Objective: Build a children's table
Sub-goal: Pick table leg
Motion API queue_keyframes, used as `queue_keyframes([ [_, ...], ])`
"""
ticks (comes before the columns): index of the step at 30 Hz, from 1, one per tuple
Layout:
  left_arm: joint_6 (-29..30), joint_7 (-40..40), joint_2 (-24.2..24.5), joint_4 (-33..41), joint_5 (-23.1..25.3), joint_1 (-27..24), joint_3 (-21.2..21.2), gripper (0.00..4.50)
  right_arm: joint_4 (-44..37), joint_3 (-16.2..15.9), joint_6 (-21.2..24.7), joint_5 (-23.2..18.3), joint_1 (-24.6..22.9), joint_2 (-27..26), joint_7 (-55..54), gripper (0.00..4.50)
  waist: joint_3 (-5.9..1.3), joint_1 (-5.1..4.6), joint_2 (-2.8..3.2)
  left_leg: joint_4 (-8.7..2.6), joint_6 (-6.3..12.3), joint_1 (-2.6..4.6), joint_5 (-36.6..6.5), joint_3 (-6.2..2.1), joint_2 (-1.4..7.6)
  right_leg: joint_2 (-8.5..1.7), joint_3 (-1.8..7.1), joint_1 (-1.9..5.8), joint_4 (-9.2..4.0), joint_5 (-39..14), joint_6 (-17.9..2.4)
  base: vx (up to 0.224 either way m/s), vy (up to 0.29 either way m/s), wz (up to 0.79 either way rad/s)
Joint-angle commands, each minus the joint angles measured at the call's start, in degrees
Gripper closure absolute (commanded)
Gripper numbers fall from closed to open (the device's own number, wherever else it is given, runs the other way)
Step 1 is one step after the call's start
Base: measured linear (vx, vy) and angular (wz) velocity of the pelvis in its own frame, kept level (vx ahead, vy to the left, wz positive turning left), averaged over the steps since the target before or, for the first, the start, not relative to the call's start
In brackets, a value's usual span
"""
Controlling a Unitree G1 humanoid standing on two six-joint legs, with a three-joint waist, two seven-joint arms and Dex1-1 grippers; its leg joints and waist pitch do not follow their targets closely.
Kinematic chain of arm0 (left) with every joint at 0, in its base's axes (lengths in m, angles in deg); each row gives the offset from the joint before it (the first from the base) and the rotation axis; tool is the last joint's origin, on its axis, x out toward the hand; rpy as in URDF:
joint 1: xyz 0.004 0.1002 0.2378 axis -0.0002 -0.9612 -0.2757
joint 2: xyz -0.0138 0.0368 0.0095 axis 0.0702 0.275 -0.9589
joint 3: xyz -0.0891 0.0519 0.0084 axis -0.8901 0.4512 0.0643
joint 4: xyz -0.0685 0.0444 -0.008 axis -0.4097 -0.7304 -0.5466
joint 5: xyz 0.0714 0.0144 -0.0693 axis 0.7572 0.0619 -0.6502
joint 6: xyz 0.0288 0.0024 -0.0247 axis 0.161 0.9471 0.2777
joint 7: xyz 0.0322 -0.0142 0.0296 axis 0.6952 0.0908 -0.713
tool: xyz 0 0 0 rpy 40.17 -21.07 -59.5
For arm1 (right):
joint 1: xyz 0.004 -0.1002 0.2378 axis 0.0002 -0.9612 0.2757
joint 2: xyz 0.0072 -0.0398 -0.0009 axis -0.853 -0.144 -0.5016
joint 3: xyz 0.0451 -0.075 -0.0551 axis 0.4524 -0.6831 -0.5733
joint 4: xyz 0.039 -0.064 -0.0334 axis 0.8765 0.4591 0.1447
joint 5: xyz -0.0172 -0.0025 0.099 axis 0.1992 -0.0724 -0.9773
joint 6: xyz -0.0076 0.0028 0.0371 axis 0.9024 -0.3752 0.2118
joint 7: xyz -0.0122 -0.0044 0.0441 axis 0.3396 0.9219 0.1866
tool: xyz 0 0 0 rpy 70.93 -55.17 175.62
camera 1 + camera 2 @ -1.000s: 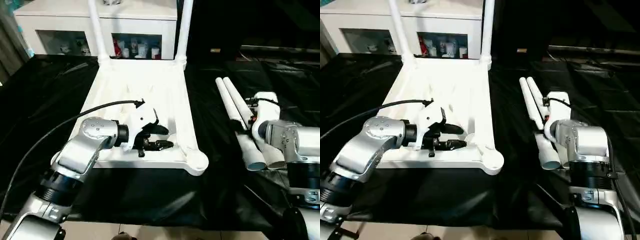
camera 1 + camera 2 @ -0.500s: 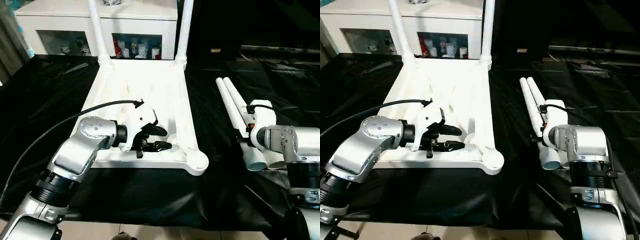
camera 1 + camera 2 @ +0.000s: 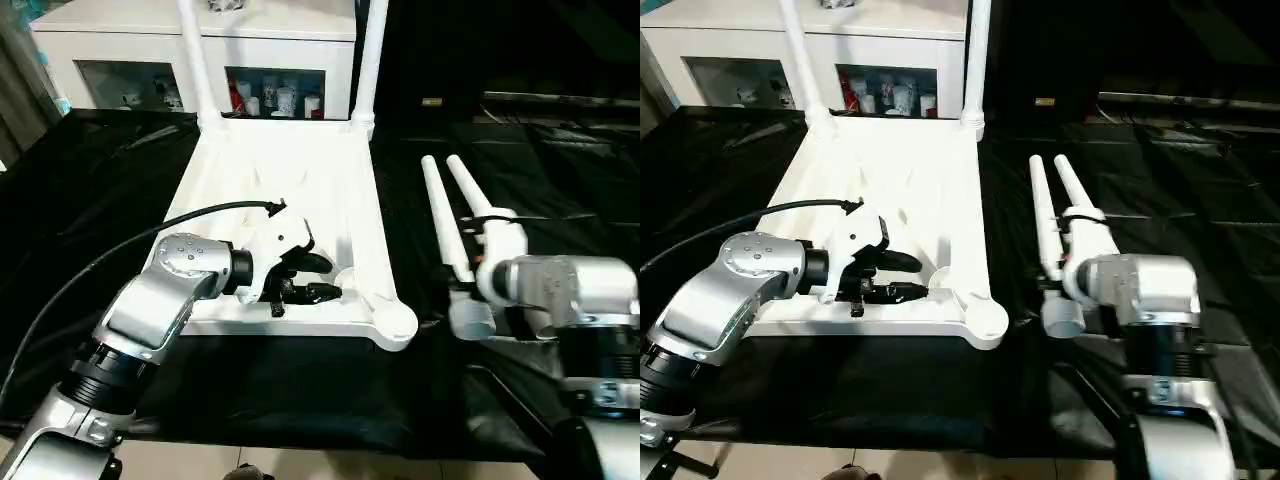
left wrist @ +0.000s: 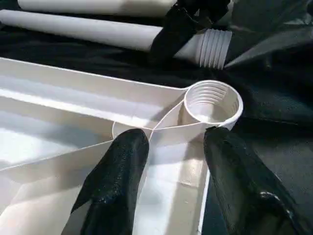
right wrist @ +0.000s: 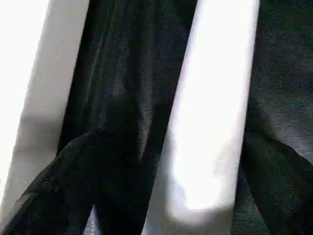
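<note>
The upturned tabletop [image 3: 290, 190] is lain on the black-draped bench [image 3: 90, 200], steadied near its empty corner socket [image 4: 212, 104] by the released left claw [image 3: 312, 280], while a leg [image 3: 1042, 225] is grasped by the right claw [image 5: 161, 186], presumably for insertion.

Black-draped surface [image 3: 90, 190] under tabletop [image 3: 290, 170] and loose legs [image 3: 440, 215]

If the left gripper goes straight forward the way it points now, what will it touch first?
Probably the empty threaded corner socket of the tabletop: the left gripper points at it, fingers open astride the rib in front. Depth is uncertain.
</note>
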Motion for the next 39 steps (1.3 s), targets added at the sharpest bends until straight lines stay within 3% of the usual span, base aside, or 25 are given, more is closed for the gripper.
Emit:
queue_keyframes([
  [1,0.1,0.0,0.5,1.4,-0.2,0.6,0.5,2.19,1.0,0.4,0.0,-1.2,0.7,-0.8,-0.1,0.11,-4.29,-0.05,-0.23,-3.88,-1.93,0.9,-8.7,-0.77,2.44,-3.45,3.25,3.1,-3.93,-12.0,-10.2,0.0,0.0,0.0],
  [5,0.1,0.0,0.5,1.3,-0.2,0.9,0.5,2.19,4.2,1.1,-1.2,-1.4,1.2,-2.5,-0.7,0.11,-4.25,-0.13,-0.24,-3.92,-2.14,0.93,-9.1,-0.79,2.44,-3.51,3.23,3.06,-3.96,-12.6,-10.4,0.0,0.0,0.0],
  [13,0.2,0.0,0.7,1.4,-0.3,1.1,0.3,2.19,6.8,1.6,-1.9,-1.1,2.8,-3.1,-1.3,0.84,-4.19,-0.13,-0.39,-4.0,-2.49,0.97,-9.9,-0.8,2.41,-3.55,3.25,3.01,-4.15,-14.8,-9.4,0.0,0.0,0.0],
  [21,-0.5,-0.1,0.9,1.3,-0.3,1.2,0.0,2.19,8.9,4.6,-3.6,-1.3,3.8,-2.9,-3.4,1.49,-4.27,0.0,-0.17,-3.97,-2.63,0.98,-9.6,-0.81,2.38,-3.52,3.24,2.97,-4.09,-14.2,-9.3,0.0,0.0,0.0],
  [27,-5.2,-7.7,-2.7,-3.4,1.3,2.1,-3.7,1.59,8.7,9.7,-4.9,-2.5,3.5,-4.0,-6.9,2.14,-4.41,0.1,-0.06,-3.93,-2.81,0.85,-9.8,-0.92,2.29,-3.49,3.1,3.27,-4.09,-13.1,-9.3,0.0,0.0,0.0],
  [30,-1.9,-13.2,-4.3,-4.5,2.6,2.4,-4.9,1.38,4.8,13.2,-7.0,-3.6,2.2,-5.5,-9.2,2.34,-4.41,0.05,0.1,-3.91,-2.78,1.05,-10.0,-0.87,2.31,-3.37,3.09,3.04,-4.09,-13.2,-9.2,0.0,0.0,0.0],
  [33,-2.9,-15.5,-5.7,-5.3,2.1,2.5,-6.5,1.07,2.0,14.7,-8.2,-4.4,1.6,-6.3,-9.8,2.55,-4.49,0.11,0.07,-3.91,-2.45,0.87,-9.1,-0.89,2.25,-3.34,3.03,3.14,-4.03,-12.0,-9.2,0.0,0.0,0.0],
  [35,-2.9,-17.0,-6.9,-5.6,1.2,2.8,-7.8,0.95,-0.4,15.8,-10.5,-5.2,1.0,-6.9,-9.9,2.58,-4.49,0.19,-0.02,-3.86,-2.19,0.9,-9.5,-0.84,2.34,-3.43,3.08,3.15,-4.08,-11.4,-9.1,0.0,0.0,0.0],
  [36,-4.3,-21.5,-9.4,-6.1,1.1,3.3,-10.0,0.71,-6.7,17.3,-20.9,-7.0,-1.3,-8.5,-8.5,2.6,-4.49,0.36,-0.15,-3.79,-1.52,0.69,-9.5,-0.73,2.46,-3.66,3.13,3.09,-4.24,-10.9,-8.9,0.0,0.0,0.0],
  [37,-4.4,-21.6,-9.5,-6.1,1.1,3.3,-10.0,0.71,-7.0,17.3,-21.4,-7.0,-1.4,-8.5,-8.4,2.6,-4.59,0.34,-0.25,-3.81,-1.4,0.76,-9.4,-0.83,2.51,-3.71,3.08,3.17,-4.09,-10.9,-8.8,0.0,0.0,0.0],
  [38,-4.6,-21.4,-9.8,-6.1,0.5,3.5,-10.2,0.62,-9.5,16.4,-26.9,-6.7,-2.8,-8.7,-6.6,2.6,-4.66,0.37,-0.25,-3.87,-1.12,0.85,-9.2,-0.9,2.45,-3.59,2.97,3.14,-4.05,-11.1,-8.8,0.0,0.0,0.0],
  [39,-4.6,-21.4,-9.8,-6.1,0.5,3.5,-10.2,0.59,-9.5,16.4,-26.9,-6.7,-2.8,-8.7,-6.6,2.61,-4.51,0.37,-0.16,-3.87,-0.76,0.84,-9.3,-0.79,2.43,-3.57,3.0,2.99,-4.24,-11.8,-8.6,0.0,0.0,0.0],
])
